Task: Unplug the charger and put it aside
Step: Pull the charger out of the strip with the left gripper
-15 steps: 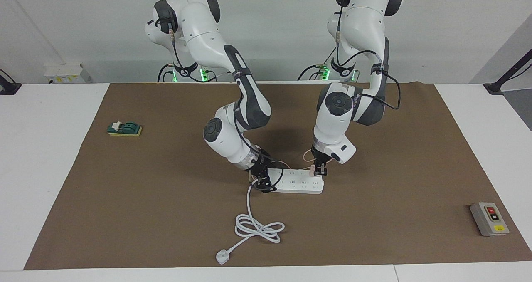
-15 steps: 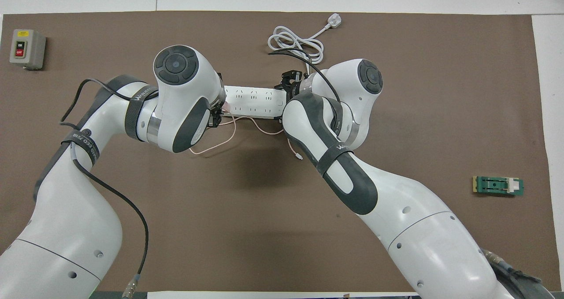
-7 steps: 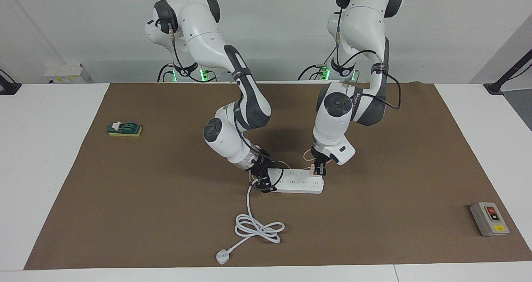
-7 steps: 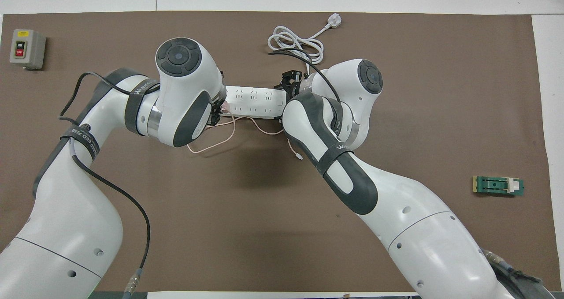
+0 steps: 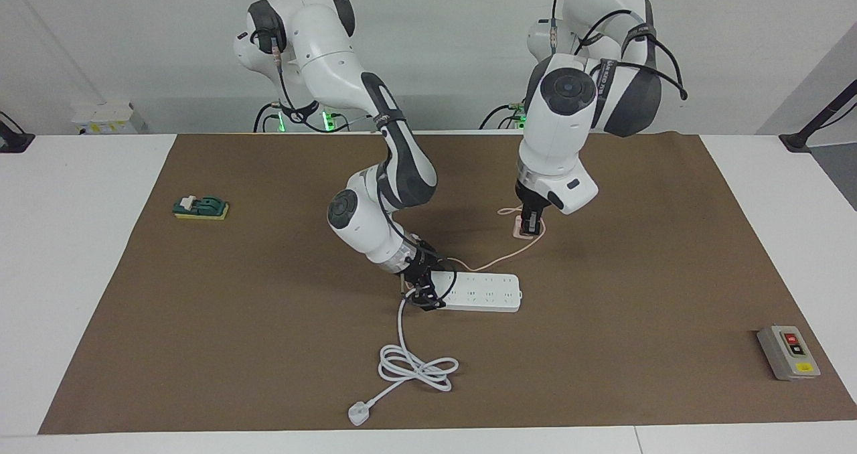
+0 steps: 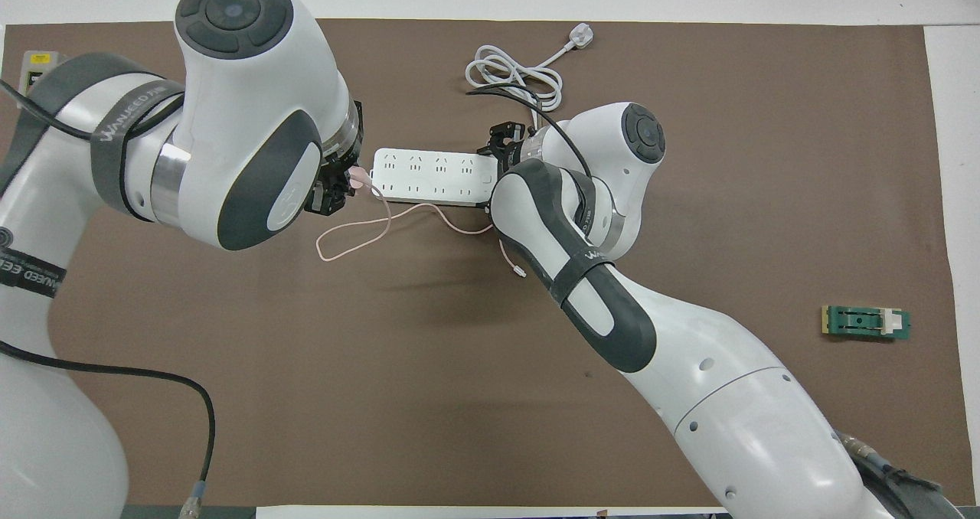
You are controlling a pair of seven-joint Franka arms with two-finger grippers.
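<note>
Charger (image 5: 521,228) clenched in raised left jaws (image 5: 531,230); right jaws (image 5: 422,292) on power strip (image 5: 479,292), grip unclear.

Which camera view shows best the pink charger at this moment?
The facing view. There the charger hangs clear of the power strip in the left tool, its cable trailing down to the mat. In the overhead view the left arm covers most of it; only a pink edge shows beside the strip's end.
</note>
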